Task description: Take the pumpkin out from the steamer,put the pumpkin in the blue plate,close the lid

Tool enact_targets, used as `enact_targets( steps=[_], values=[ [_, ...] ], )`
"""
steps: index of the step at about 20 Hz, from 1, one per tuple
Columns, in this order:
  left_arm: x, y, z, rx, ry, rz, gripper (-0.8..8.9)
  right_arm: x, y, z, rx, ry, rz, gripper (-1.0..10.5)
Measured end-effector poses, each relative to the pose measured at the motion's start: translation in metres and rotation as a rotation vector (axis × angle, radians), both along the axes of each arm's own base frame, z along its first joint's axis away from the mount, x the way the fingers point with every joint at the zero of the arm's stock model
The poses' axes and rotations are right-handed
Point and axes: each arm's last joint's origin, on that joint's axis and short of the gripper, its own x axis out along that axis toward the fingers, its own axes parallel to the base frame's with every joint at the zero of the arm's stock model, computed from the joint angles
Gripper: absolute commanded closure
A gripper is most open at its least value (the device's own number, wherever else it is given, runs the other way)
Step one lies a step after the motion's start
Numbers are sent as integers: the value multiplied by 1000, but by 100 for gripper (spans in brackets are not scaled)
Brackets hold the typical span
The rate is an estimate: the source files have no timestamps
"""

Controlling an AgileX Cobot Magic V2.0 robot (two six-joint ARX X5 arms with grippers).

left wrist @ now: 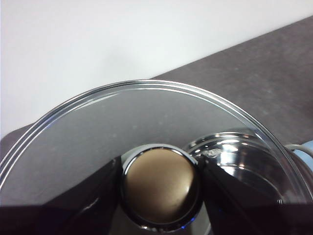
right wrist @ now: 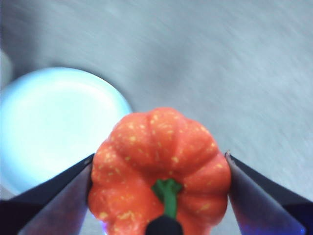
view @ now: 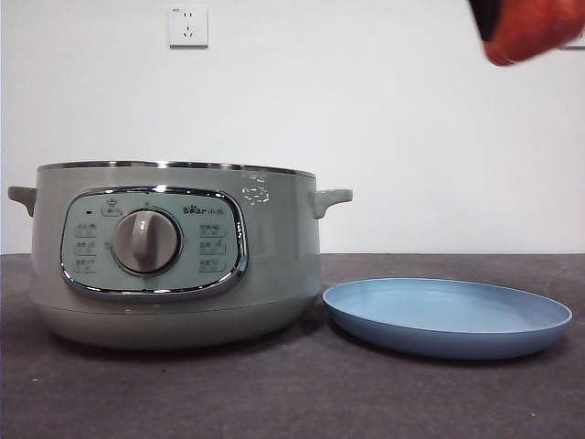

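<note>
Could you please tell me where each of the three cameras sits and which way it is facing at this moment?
Front view: low at table height, looking level at the steamer and blue plate; a dark jaw tip shows top right.
Left wrist view: on the left arm, looking onto the lid; left gripper jaws clamp the knob.
Right wrist view: on the right arm, looking down; right gripper jaws hold the pumpkin.
Shared: pumpkin and plate appear in the front and right wrist views.
</note>
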Motion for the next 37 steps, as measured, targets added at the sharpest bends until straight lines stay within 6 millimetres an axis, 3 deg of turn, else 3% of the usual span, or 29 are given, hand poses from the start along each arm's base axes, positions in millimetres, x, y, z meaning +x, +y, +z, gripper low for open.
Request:
enact_targets(
  steps=[3, 7, 10, 18, 19, 21, 26, 33, 37],
  values=[
    [2, -1, 0, -6, 2, -13, 822, -8, -6, -26, 49, -66, -14, 949],
    [2, -2, 1, -15, -9, -25, 822, -9, -2, -78, 189, -51, 77, 947],
    [2, -2, 1, -15, -9, -24, 822, -1, 7, -118, 277, 5, 158, 945],
    [2, -2, 1, -15, -8, -25, 822, 36, 20, -177, 276, 141, 171, 935],
    [2, -2, 1, -15, -8, -25, 822, 40, 21, -184, 271, 164, 167, 899],
    [2, -2, 0, -13, -4, -25, 822, 46, 22, -197, 259, 192, 157, 709],
    [2, -2, 0, -13, -4, -25, 822, 49, 19, -201, 259, 199, 144, 420],
    [1, -3, 0, -31, 4, -74, 822, 50, 16, -201, 259, 200, 132, 406],
    [3, -5, -4, -44, 26, -110, 822, 40, 11, -170, 335, 123, 167, 407]
  ],
)
